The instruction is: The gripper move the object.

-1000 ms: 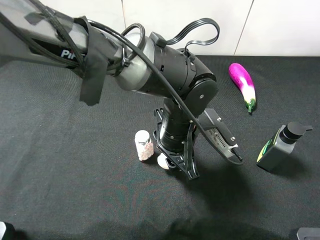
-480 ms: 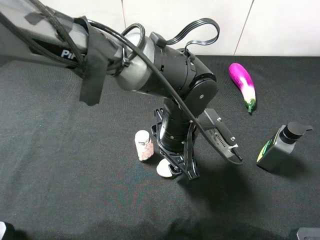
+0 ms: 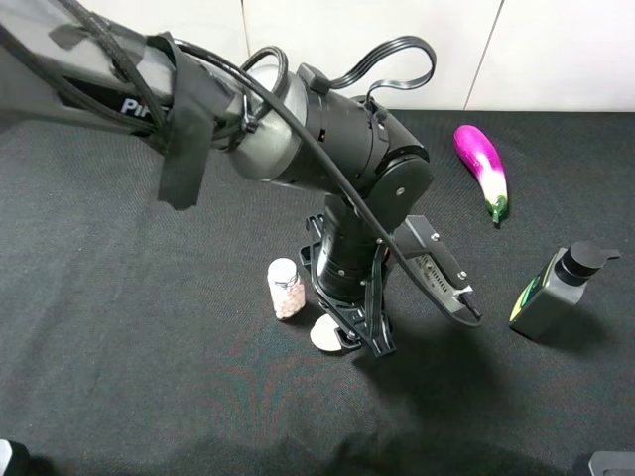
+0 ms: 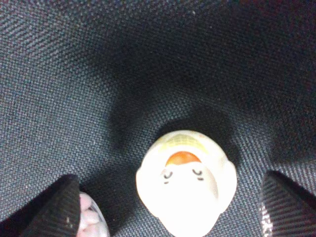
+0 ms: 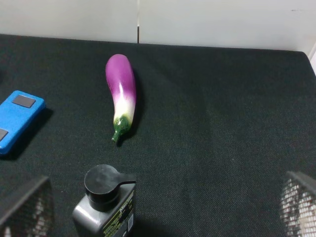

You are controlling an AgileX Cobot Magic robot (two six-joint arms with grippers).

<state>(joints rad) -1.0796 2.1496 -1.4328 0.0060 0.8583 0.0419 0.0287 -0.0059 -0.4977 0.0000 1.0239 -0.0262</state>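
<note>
Looks like the drop-off step: left gripper [image 4: 168, 206] sits with jaws apart either side of the rubber duck [image 4: 186, 181], lying free just beside the pill bottle [image 3: 286, 288], so next it wants a straight lift without nudging either.

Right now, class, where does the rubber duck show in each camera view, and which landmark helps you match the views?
Exterior high: the rubber duck sits low of centre, just right of the pill bottle, partly under the left gripper.
Left wrist: the duck lies near the middle, between the open jaws, touching neither.
Right wrist: not in it.
Shared landmark: the pill bottle, seen in the left wrist view beside one jaw.
</note>
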